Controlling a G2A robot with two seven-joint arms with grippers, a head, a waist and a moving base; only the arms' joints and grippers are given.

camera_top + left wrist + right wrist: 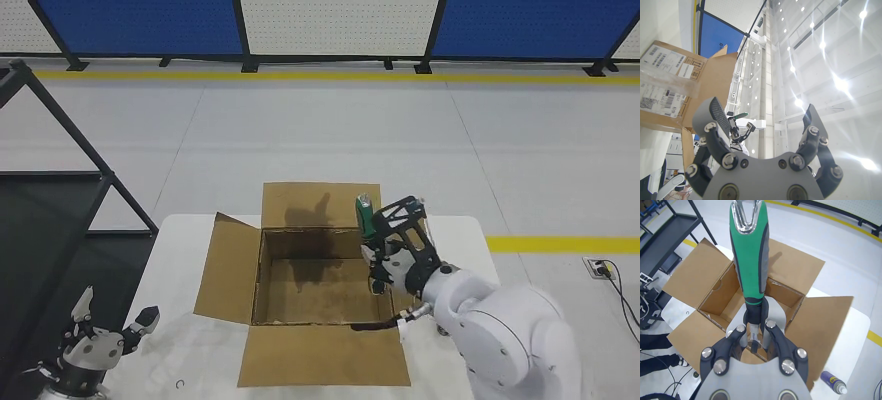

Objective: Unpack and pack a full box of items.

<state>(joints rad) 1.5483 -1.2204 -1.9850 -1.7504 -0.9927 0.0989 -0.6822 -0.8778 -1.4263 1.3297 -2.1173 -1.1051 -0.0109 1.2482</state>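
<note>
We count one cardboard box (322, 357), standing open in the middle of the white table (180, 300) with all four flaps folded outward; its brown floor shows from above. Taking the box opening as the clock's centre in the top view, the right gripper (380, 238) hangs at about 2 o'clock, over the box's far right corner. Its two fingers are closed tight on the dark neck of one green-handled tool (366, 215), whose green and grey grip ends in a shiny metal loop and points away from the wrist. In the right wrist view, that tool (749, 262) rises out of the right gripper (755, 317) with the box (696, 264) and the table (857, 321) spread beneath it. The left gripper (110, 325) sits at about 8 o'clock, off the table's near left corner and well apart from the box. Both its fingers are spread wide and have hold of nothing. Its own wrist view looks up past the left gripper (762, 109) at the labelled side of the box (711, 75) and, farther off, the tool (741, 115). One blue spray can (832, 382) lies near the edge of a flap, and one small dark ring (180, 383) rests on the table at 7 o'clock.
</note>
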